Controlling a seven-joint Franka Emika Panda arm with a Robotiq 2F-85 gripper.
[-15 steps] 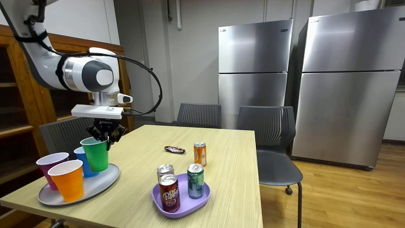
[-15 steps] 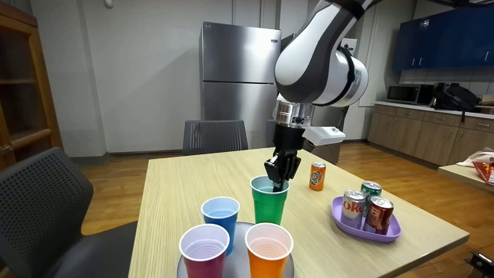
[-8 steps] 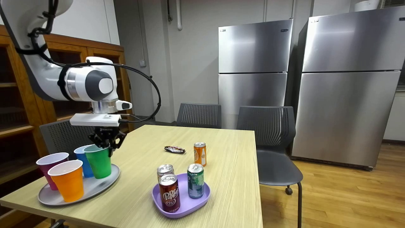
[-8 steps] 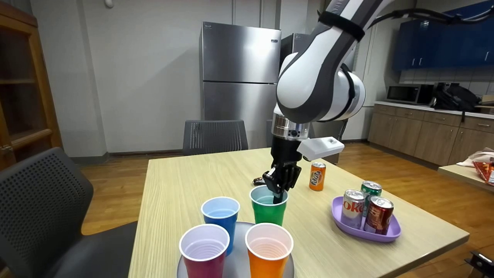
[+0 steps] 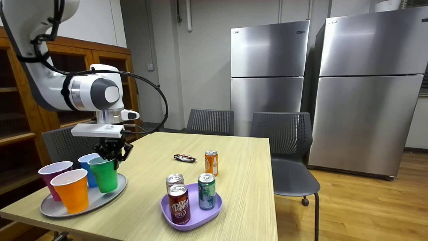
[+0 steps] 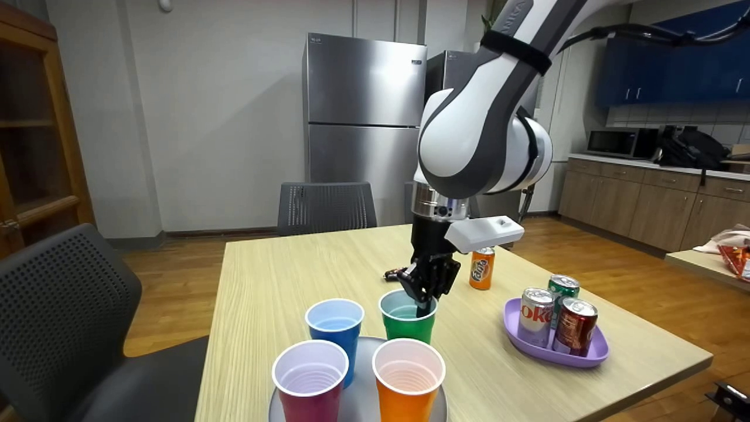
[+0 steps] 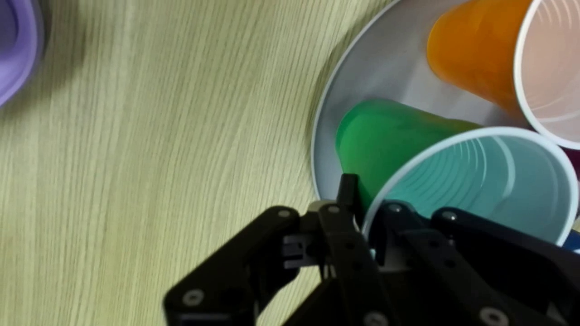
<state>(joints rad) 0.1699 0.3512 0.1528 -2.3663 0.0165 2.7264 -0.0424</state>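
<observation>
A pale worktop [image 5: 157, 147] fills the foreground, with a steel refrigerator [image 5: 271, 57] standing beyond it. The jaws point down, clenched on the rim of the green cup [image 5: 103, 175], one tip inside its wall and one outside in the wrist view. They grip the side farthest from the blue cup [image 6: 340, 337], so the green cup's body lies below them and toward the blue one, its long axis near vertical, roughly in line with the jaws. Its base is over the grey plate [image 5: 97, 198]; whether it touches is hard to tell. Near it on the plate stand the blue cup, an orange cup [image 5: 71, 192] and a maroon cup [image 6: 310, 387]. Well apart, a purple tray [image 5: 199, 215] bears a dark red can [image 5: 179, 204], a silver can [image 6: 535, 316] and a green can [image 5: 206, 190]; past it stands an orange can [image 5: 211, 163].
</observation>
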